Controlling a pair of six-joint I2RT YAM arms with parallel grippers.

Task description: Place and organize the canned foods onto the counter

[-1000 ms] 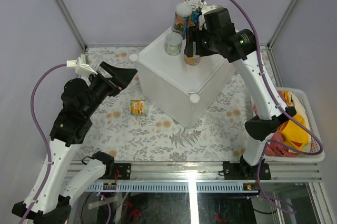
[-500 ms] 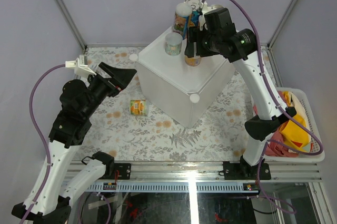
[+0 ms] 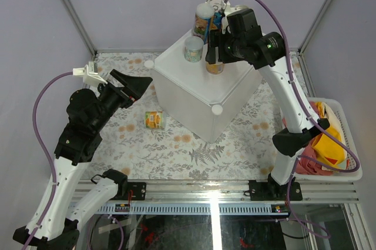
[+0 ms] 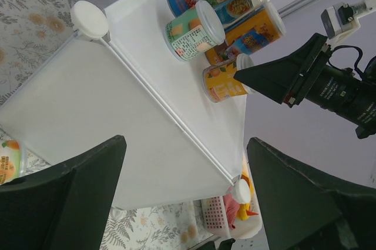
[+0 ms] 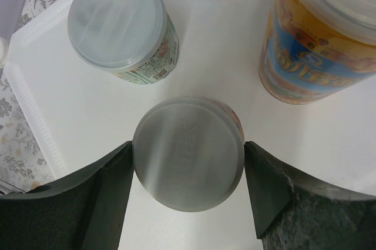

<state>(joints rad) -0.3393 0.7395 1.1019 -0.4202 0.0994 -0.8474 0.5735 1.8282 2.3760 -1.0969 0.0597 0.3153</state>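
The counter is a white cube with corner knobs. Several canned foods stand at its far corner: a green-label tin, tall tins behind it, and a small orange tin. My right gripper reaches down from above and is shut on the orange tin, a finger against each side of its lid. Beside it stand the green-label tin and a big orange-blue can. One more yellow tin lies on its side on the table, left of the counter. My left gripper hovers open and empty near the counter's left corner.
The table carries a floral fern-print cloth. A white slatted basket of coloured cloths sits at the right edge. Grey walls and metal frame posts close in the back and both sides.
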